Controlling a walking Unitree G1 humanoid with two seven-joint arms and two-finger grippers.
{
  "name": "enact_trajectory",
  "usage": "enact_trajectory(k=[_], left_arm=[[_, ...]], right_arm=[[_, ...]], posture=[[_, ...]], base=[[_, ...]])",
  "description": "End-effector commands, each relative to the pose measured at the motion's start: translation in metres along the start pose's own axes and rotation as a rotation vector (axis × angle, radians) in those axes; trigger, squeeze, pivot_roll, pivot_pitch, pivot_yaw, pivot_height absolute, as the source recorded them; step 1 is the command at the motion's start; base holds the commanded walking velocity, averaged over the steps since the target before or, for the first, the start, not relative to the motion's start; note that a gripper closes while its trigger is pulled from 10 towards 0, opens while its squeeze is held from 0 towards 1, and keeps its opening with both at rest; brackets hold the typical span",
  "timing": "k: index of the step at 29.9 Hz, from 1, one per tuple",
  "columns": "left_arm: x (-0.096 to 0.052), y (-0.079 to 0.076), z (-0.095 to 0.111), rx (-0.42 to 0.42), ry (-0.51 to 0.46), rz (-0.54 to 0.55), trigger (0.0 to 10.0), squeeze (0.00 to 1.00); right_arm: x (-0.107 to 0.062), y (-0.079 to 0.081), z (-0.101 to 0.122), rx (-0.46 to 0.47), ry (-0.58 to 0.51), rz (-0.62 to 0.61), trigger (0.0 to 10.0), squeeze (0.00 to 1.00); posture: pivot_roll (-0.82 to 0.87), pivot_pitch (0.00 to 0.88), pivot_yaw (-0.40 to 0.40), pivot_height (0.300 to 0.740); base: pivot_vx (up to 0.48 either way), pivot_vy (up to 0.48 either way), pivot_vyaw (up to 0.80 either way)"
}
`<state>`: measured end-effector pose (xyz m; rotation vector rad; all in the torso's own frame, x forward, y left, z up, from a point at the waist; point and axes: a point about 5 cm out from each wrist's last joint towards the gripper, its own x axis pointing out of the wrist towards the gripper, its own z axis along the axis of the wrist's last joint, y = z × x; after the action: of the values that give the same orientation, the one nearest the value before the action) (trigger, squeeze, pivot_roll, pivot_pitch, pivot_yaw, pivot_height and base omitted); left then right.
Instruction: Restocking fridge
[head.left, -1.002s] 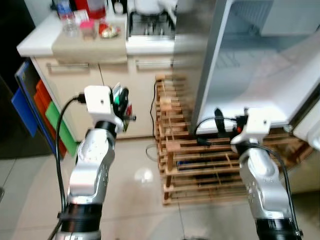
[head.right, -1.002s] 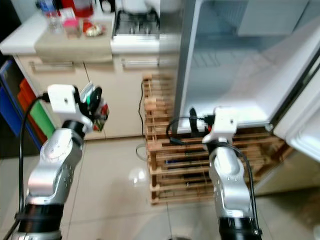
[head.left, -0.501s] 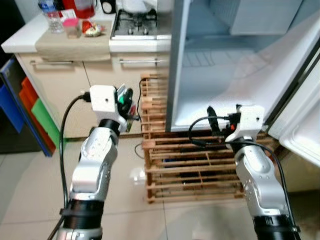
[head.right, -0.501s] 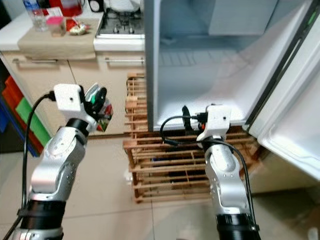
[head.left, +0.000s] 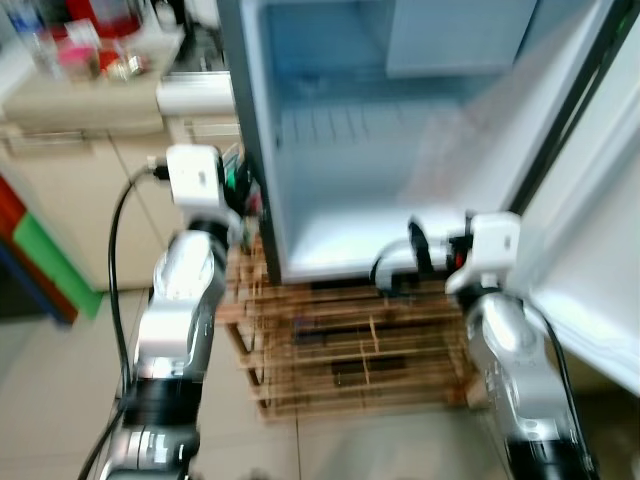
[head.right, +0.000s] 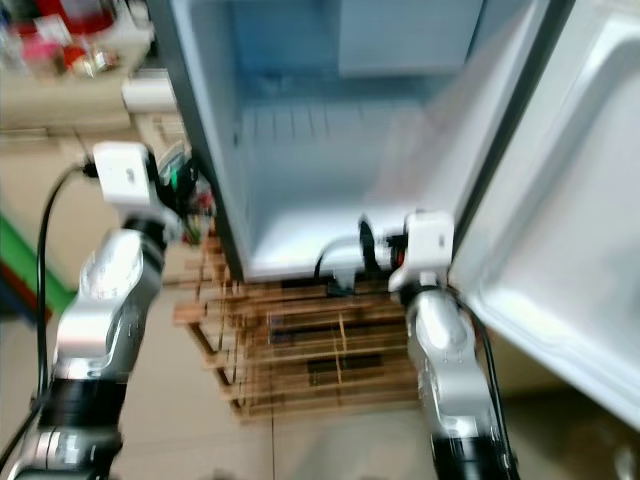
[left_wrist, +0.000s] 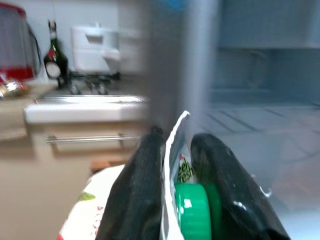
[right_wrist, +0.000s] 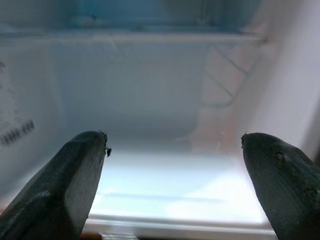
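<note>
Far left, counter: a pale worktop with a clear bottle, something red and a few small things on it, all too blurred to name; cupboard fronts below, and red and green panels leaning near the floor.

Cooker: in the left wrist view a hob sits on the worktop with a dark green bottle and a white appliance behind it.

Left gripper: the left gripper is raised at the left outer edge of the fridge, its two black fingers clamped tight on a pouch.

Pouch: the pouch is white with a green screw cap and a green and red print; it looks like a milk or juice pack, though the blur leaves that uncertain. It is held outside the fridge, just beside the side wall.

In the way: the grey side wall of the fridge stands between the pouch and the open compartment.

Fridge: the fridge is open, pale blue-white inside, with a ribbed back wall and a bare floor shelf.

Rack: a wooden slatted rack stands on the tiled floor under and in front of the fridge.

Right gripper: the right gripper is at the near edge of the compartment floor, its fingers spread wide apart with nothing between them.

Far right, door: the white fridge door is swung open to the right, close beside the right arm.
</note>
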<state>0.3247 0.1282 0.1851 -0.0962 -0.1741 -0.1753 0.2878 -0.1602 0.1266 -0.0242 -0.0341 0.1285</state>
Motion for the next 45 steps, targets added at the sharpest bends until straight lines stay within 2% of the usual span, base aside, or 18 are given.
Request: enact_trajectory(k=[1, 5, 8, 10, 15, 18, 25, 30, 37, 45], left_arm=[[0.006, -0.011, 0.006, -0.009, -0.008, -0.070, 10.0, 0.00], [-0.003, -0.017, 0.001, 0.009, 0.038, -0.102, 10.0, 0.00], [-0.013, -0.009, -0.010, -0.013, 0.083, -0.057, 10.0, 0.00], [-0.012, -0.010, -0.011, -0.022, 0.083, -0.048, 10.0, 0.00], [0.011, -0.019, -0.012, -0.035, 0.052, -0.036, 10.0, 0.00], [0.017, -0.024, -0.011, -0.047, 0.059, -0.063, 10.0, 0.00], [0.016, -0.029, -0.008, -0.050, 0.048, -0.126, 10.0, 0.00], [0.019, -0.020, -0.013, -0.032, 0.053, -0.090, 10.0, 0.00], [0.030, -0.017, -0.014, -0.025, 0.056, -0.059, 10.0, 0.00], [0.032, -0.015, -0.016, -0.003, 0.060, -0.036, 10.0, 0.00]], right_arm=[[0.000, 0.002, 0.004, 0.004, -0.021, 0.008, 10.0, 0.11], [-0.001, 0.003, 0.002, 0.007, -0.016, 0.002, 10.0, 0.10], [-0.004, 0.002, 0.000, 0.006, -0.003, 0.003, 10.0, 0.11], [-0.005, 0.002, -0.001, 0.005, 0.000, 0.005, 10.0, 0.10], [-0.007, 0.004, -0.001, -0.003, 0.007, 0.025, 10.0, 0.11], [-0.009, 0.003, 0.000, -0.010, 0.005, 0.021, 10.0, 0.10], [-0.009, -0.003, 0.004, -0.014, -0.004, -0.039, 10.0, 0.11], [-0.008, 0.006, 0.002, -0.036, -0.008, -0.008, 10.0, 0.11], [-0.006, 0.013, 0.005, -0.042, -0.027, 0.026, 10.0, 0.10], [-0.014, 0.011, 0.001, -0.055, -0.008, 0.029, 10.0, 0.09]], posture=[[-0.07, 0.000, 0.058, 0.740], [-0.08, 0.000, 0.066, 0.740], [-0.07, 0.000, 0.057, 0.740], [-0.07, 0.000, 0.053, 0.740], [-0.09, 0.000, 0.046, 0.740], [-0.11, 0.000, 0.057, 0.740], [-0.11, 0.000, 0.081, 0.740], [-0.10, 0.000, 0.081, 0.740], [-0.10, 0.000, 0.082, 0.740], [-0.12, 0.000, 0.083, 0.740]], base=[[0.000, 0.000, 0.00], [0.000, 0.000, 0.00], [0.000, 0.000, 0.00], [0.000, 0.000, 0.00], [0.000, 0.000, 0.00], [0.000, 0.000, 0.00], [0.000, 0.000, -0.30], [0.000, 0.000, -0.74], [0.000, 0.000, -0.22], [0.000, 0.000, 0.00]])
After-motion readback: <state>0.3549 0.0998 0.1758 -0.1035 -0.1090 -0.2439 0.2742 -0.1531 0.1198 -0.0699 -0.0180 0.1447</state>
